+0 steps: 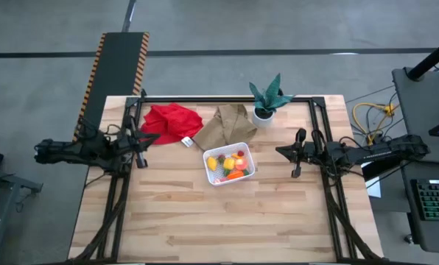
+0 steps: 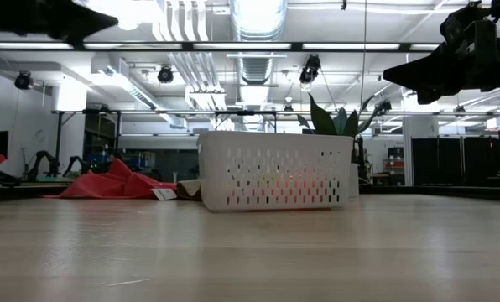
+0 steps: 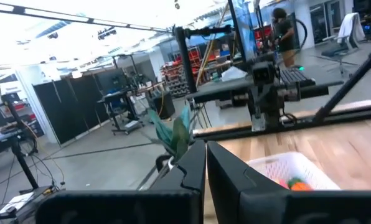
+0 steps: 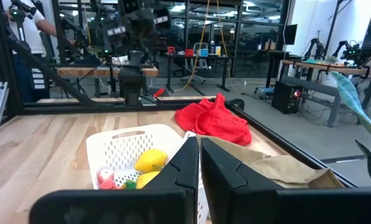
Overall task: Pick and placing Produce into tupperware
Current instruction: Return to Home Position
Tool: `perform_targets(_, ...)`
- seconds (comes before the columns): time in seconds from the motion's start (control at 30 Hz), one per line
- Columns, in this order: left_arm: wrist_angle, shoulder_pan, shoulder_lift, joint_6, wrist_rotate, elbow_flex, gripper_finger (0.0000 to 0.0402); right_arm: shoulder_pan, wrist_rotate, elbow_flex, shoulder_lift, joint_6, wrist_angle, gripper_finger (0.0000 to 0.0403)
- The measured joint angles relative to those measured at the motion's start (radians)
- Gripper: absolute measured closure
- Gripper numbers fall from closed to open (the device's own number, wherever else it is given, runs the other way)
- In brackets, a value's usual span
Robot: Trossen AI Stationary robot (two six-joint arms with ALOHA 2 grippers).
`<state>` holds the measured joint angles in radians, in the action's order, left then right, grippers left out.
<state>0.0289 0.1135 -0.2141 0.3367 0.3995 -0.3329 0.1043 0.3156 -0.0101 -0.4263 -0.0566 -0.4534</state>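
Note:
The tupperware (image 1: 213,156) is a white perforated container standing on its base at the middle of the table; it also shows in the low view (image 2: 275,180). The produce (image 1: 230,165) lies inside it: a yellow lemon (image 4: 149,160), an orange carrot (image 3: 297,184), small red berries and some green. My left gripper (image 1: 152,138) hovers shut to the container's left, above the table. My right gripper (image 1: 282,152) hovers shut to its right, somewhat lower. Both point toward the container and hold nothing.
A crumpled red cloth (image 1: 171,121) and a tan cloth (image 1: 225,124) lie beyond the container, toward the far edge. A potted plant (image 1: 267,99) stands at the far edge. Dark frame rails (image 1: 227,98) run along the table's far, left and right sides. Bare wood (image 1: 219,221) lies nearer.

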Motion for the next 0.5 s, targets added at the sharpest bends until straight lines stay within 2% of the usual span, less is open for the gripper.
perform_targets(0.2,0.012,0.000,0.192,-0.036,-0.008,0.114,0.0400,0.000,0.000,0.000,0.000,0.000,0.000,0.0394)
perform_targets(0.5,0.057,0.000,0.167,-0.149,-0.051,0.165,0.0401,0.000,0.000,0.000,0.000,0.000,0.002,0.0394)
